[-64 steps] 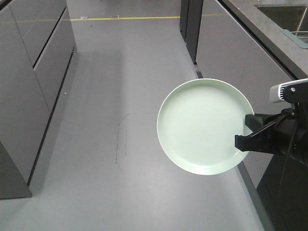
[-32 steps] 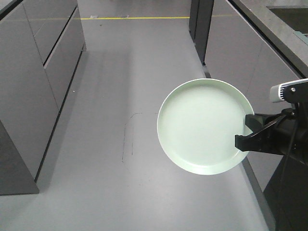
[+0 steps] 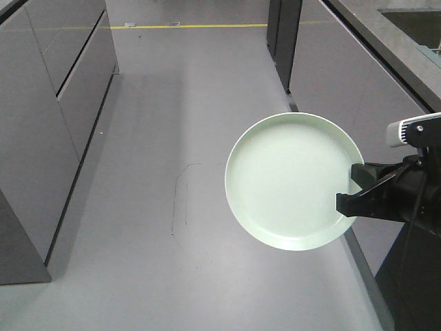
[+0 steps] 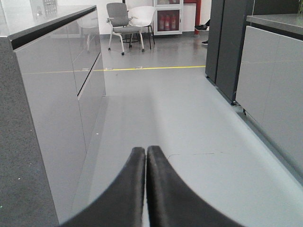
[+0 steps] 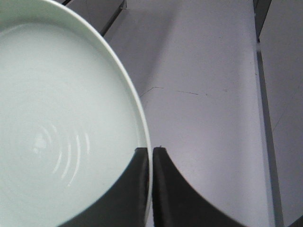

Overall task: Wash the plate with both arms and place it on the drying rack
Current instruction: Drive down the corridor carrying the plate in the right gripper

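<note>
Your right gripper (image 3: 346,187) is closed narrow on the plate (image 3: 289,179). It pinches the rim at the plate's right edge, one finger over the hollow face and the other under it. In the right wrist view the two fingertips (image 5: 142,156) sit almost together, with only the thin rim between them.

Your left gripper (image 4: 146,150) has its fingers pressed tip to tip and holds nothing. It points down the aisle.

The plate hangs in the air over the grey floor (image 3: 172,138), just left of the counter (image 3: 372,34) and clear of its cabinet front. The rest of the right arm (image 3: 406,200) reaches in from the counter's side.

The plate's hollow face is turned toward the front camera, so you see it as a nearly full circle. Being round, it has no long axis. The gripped edge is the one nearest the counter, and the free edge points away from it, across the aisle.
</note>
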{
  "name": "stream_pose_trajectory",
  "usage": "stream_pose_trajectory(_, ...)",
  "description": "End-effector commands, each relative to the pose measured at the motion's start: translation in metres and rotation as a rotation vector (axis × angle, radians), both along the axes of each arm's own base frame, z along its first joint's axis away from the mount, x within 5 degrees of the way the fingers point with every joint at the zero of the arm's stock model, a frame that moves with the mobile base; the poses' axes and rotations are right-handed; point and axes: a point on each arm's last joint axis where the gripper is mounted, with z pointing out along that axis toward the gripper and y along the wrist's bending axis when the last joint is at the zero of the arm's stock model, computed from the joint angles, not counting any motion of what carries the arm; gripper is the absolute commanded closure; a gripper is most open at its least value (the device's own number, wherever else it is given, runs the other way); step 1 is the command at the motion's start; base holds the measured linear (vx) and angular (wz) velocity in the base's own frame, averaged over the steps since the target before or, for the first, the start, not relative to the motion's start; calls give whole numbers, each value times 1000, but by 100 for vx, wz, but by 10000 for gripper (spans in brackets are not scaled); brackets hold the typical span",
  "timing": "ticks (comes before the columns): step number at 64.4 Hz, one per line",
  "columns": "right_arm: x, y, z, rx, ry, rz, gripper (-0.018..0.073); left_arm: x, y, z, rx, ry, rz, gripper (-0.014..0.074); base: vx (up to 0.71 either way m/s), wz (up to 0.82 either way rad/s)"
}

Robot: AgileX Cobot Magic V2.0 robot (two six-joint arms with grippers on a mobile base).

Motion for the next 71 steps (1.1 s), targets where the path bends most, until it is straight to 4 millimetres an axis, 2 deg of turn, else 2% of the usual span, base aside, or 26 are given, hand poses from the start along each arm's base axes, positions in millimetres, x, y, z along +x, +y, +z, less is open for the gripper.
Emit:
stream_pose_trajectory(1,2,-3,19,15,-116,-32,568,0,0,2,-8,-72,1,601,7,-3)
stream_pose_trajectory(71,2,-3,19,15,-116,-32,568,0,0,2,-8,-72,1,601,11,2)
